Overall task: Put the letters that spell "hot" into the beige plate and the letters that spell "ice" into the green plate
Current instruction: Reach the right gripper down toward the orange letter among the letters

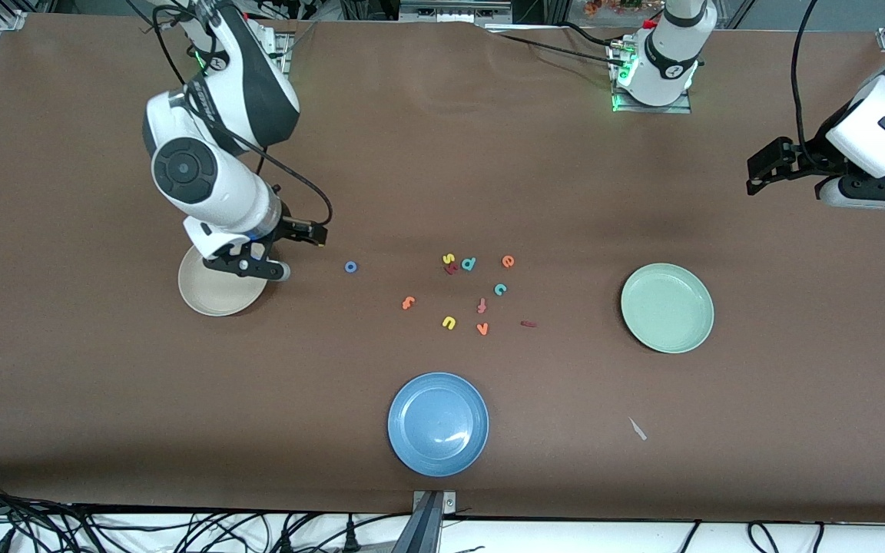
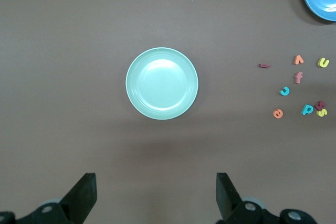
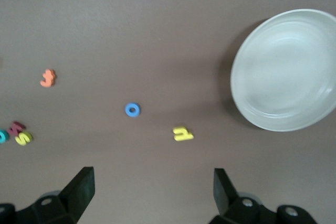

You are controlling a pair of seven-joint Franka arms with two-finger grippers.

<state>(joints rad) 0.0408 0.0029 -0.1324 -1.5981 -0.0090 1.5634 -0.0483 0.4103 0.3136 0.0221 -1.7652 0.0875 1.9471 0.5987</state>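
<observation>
Blue plate [image 1: 438, 424] nearest | brown table [image 1: 104, 399] | cables [image 1: 181, 530] at edge

Right gripper [image 1: 289, 250] hanging low toward the right arm's end of the table, arm folded down from its base, fingers [image 3: 79, 192] spread wide and empty. Left gripper [image 1: 754, 173] raised at the left arm's end, pointing straight down, fingers [image 2: 84, 195] likewise wide apart, empty.
</observation>
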